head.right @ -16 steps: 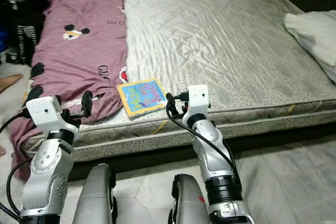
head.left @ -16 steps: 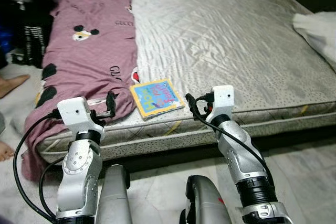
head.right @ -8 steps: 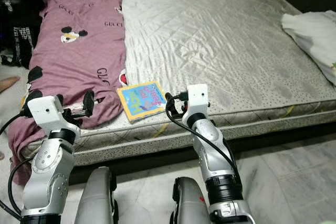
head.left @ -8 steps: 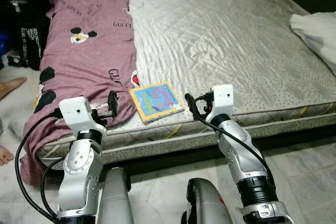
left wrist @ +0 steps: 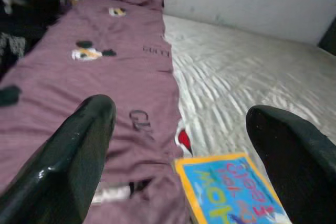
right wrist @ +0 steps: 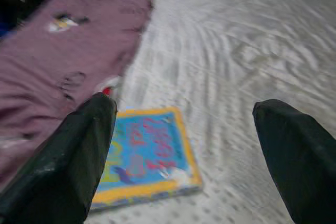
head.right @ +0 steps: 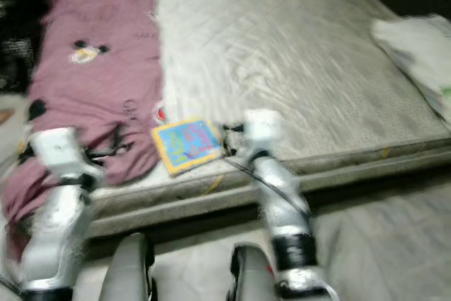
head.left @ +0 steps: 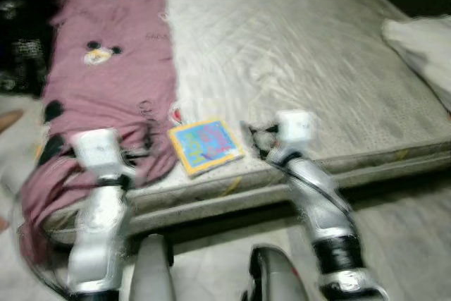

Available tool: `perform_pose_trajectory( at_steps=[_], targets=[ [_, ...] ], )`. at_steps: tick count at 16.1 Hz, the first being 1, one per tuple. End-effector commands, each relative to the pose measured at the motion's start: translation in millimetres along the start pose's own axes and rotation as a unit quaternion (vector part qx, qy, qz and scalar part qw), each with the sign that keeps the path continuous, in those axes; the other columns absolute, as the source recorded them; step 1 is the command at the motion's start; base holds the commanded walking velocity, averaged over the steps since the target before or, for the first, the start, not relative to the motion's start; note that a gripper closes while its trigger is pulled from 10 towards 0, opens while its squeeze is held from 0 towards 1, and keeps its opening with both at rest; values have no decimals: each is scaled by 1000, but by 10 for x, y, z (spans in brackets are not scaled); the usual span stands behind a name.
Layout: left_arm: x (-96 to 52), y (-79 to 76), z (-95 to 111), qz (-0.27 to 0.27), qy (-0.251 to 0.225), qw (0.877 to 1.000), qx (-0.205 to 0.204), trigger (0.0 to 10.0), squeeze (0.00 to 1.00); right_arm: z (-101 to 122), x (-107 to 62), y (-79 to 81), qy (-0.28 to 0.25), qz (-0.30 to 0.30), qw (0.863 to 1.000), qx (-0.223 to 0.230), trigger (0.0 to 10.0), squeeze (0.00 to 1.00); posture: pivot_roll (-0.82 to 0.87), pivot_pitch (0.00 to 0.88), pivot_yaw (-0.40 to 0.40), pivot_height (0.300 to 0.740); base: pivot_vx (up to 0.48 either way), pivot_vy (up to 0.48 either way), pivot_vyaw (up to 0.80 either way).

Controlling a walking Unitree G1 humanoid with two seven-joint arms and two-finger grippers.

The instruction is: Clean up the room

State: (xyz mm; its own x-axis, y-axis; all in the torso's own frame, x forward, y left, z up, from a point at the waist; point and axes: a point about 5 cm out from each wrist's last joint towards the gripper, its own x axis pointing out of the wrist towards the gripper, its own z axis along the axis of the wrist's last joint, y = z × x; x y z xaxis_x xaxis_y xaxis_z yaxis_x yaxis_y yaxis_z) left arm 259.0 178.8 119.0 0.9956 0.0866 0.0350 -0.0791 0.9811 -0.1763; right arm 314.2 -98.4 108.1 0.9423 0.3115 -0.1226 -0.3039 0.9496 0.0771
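The head views are now smeared with motion blur, and the whole scene sits a little lower and to the left than half a second ago. That reads as the camera shifting while the robot steps or leans in, not as anything moving on the bed [head.left: 303,54].

The book [head.left: 206,146] lies flat near the bed's front edge, just beside the purple blanket [head.left: 106,68] that covers the left side. A white cloth [head.left: 419,40] rests at the right edge.

Both arms are raised over the front edge. The left gripper [left wrist: 181,145] and right gripper [right wrist: 184,145] each have fingers spread wide, empty, with the book lying ahead between them.

The approach seems nearly done; picking up the book looks like the next step.
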Motion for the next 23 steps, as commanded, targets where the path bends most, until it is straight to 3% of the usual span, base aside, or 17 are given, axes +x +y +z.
perform_pose_trajectory(
  at_steps=[1, 10, 14, 18, 23],
  targets=[
    [2, -132, -18, -20, 3, 1000, -11, 10000, 0, -39, -48, -175, 10, -25, 1000, -5, 10000, 0, -60, 75, -48, 620, 289, 0, 0],
    [0, -165, -58, -22, 13, 1000, -16, 10000, 0, -53, -39, -180, 11, -22, 1000, -7, 10000, 0, -60, 66, -57, 620, 234, 0, 0],
    [65, -74, -164, 29, 43, 998, -39, 10000, 0, -48, -56, -204, 13, -22, 1000, -13, 10000, 0, -76, 83, -59, 601, 0, 0, 0],
    [166, 134, -286, 120, 56, 989, -68, 10000, 0, -30, -149, -419, 16, -52, 998, -29, 10000, 0, -123, 102, -59, 556, 0, 0, 0],
    [229, 155, -334, 131, 57, 988, -66, 10000, 0, 10, -258, -652, 21, -79, 995, -50, 10000, 0, -159, 113, -66, 546, 0, 0, 0]
  ],
)
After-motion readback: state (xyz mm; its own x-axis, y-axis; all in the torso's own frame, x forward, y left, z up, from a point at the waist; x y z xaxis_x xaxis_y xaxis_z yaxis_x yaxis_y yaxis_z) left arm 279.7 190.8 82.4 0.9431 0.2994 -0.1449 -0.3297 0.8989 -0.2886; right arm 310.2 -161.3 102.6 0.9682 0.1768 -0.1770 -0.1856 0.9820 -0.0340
